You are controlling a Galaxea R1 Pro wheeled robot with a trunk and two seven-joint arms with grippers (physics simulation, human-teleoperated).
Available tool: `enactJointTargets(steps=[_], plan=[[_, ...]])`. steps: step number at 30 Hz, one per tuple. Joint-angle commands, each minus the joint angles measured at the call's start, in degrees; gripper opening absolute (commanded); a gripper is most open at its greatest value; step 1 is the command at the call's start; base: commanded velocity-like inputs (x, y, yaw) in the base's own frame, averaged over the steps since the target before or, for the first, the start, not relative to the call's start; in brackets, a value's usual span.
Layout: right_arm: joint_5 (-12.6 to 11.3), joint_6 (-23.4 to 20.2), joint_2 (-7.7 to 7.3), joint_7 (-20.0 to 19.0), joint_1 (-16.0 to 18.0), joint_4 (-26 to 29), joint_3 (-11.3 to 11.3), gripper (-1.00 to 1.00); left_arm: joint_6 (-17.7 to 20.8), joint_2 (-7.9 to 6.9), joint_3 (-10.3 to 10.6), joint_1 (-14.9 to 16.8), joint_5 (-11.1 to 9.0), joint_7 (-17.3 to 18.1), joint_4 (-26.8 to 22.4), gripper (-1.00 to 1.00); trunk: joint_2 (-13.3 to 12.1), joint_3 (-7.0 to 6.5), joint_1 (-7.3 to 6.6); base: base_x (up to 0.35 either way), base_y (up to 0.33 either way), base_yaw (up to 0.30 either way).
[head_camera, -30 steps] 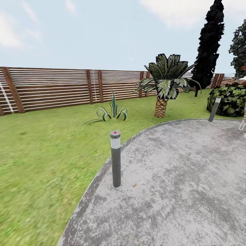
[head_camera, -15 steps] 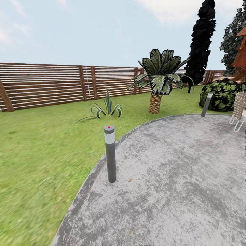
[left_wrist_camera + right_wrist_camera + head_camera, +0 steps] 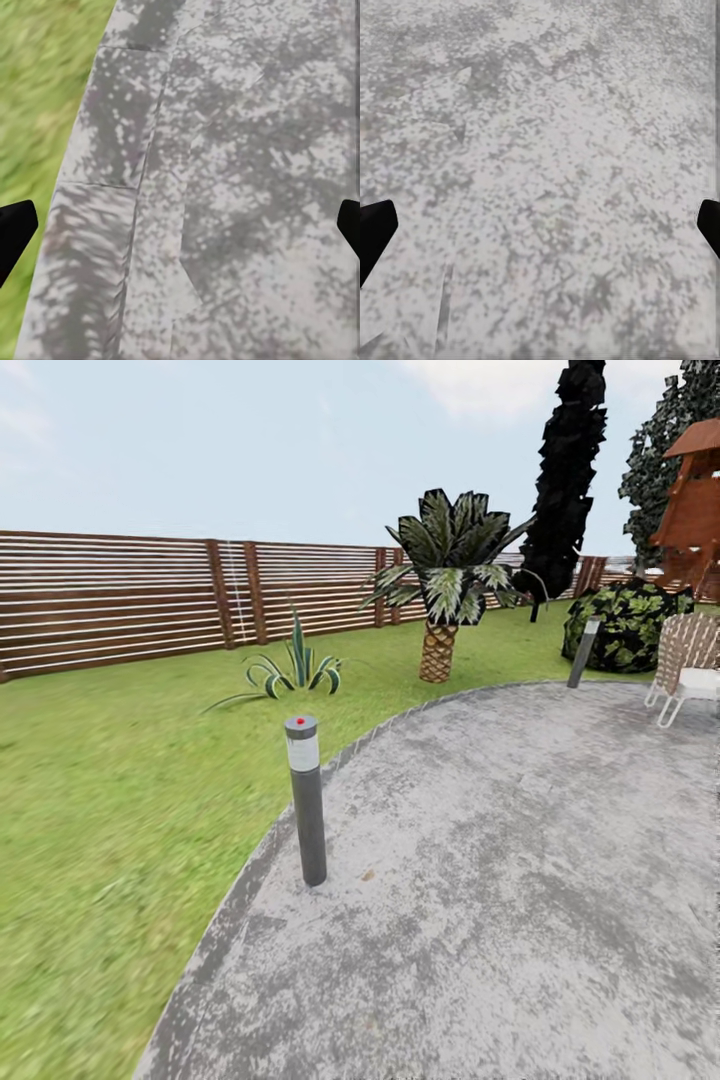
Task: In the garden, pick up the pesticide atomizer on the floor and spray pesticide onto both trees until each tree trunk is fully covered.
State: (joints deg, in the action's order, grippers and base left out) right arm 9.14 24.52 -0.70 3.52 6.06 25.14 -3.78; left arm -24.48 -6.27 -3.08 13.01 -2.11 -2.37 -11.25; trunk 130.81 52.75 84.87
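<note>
The pesticide atomizer (image 3: 305, 796) is not in view, and picking it up and spraying both trunks all remain to be done. The left tool (image 3: 180, 232) and right tool (image 3: 540, 232) both hang wide open over the paving, holding nothing.

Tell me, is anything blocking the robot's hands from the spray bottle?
That can't be told from here. The pesticide atomizer is not in view.
</note>
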Motion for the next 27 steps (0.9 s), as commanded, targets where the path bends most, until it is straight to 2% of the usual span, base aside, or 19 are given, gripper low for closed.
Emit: enactJointTargets(steps=[1, 27], plan=[[0.0, 0.0, 0.0, 0.0, 0.0, 0.0, 0.0, 1.0, 0.02, -0.02, 0.01, 0.0, 0.0, 0.0, 0.0, 1.0, 0.0, 0.09, 0.0, 0.0, 0.0, -0.127], [0.0, 0.0, 0.0, 0.0, 0.0, -0.18, 0.0, 1.0, 0.05, -0.05, 0.01, 0.0, 0.0, 0.08, 0.0, 1.0, 0.0, 2.34, 0.0, 0.0, 0.0, -0.142]])
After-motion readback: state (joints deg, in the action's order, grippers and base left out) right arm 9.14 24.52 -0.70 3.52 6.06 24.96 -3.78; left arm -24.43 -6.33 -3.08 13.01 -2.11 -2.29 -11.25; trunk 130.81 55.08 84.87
